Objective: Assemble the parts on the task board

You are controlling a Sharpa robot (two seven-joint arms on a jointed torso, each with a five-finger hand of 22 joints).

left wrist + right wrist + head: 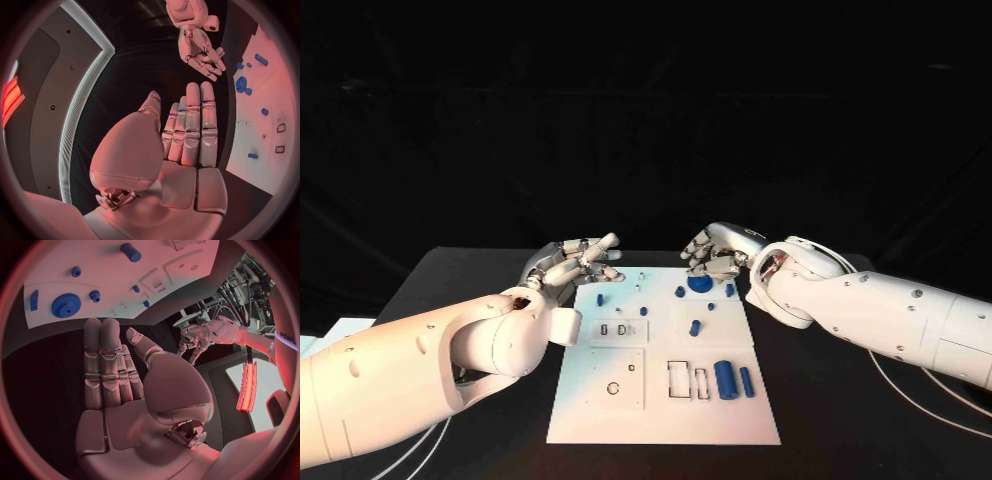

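The white task board [661,420] lies in the middle of the black table. A blue gear [700,284] stands near its far edge, with several small blue pieces around it. A large blue cylinder [726,378] and a thinner one [749,380] lie near the board's right edge. My left hand [578,260] hovers at the board's far left corner, fingers straight and empty. My right hand [715,252] hovers just beyond the gear, also empty. The left wrist view shows the left hand [187,135] flat, the right hand [200,52] and the gear [240,84]. The right wrist view shows the right hand [115,370], the gear [65,305] and the board [100,270].
Rectangular slots [679,380] and a raised square plate [619,378] occupy the board's near half. Black table [444,280] surrounds the board. A cable [920,405] trails under the right arm. A pale object [336,328] lies at the left edge.
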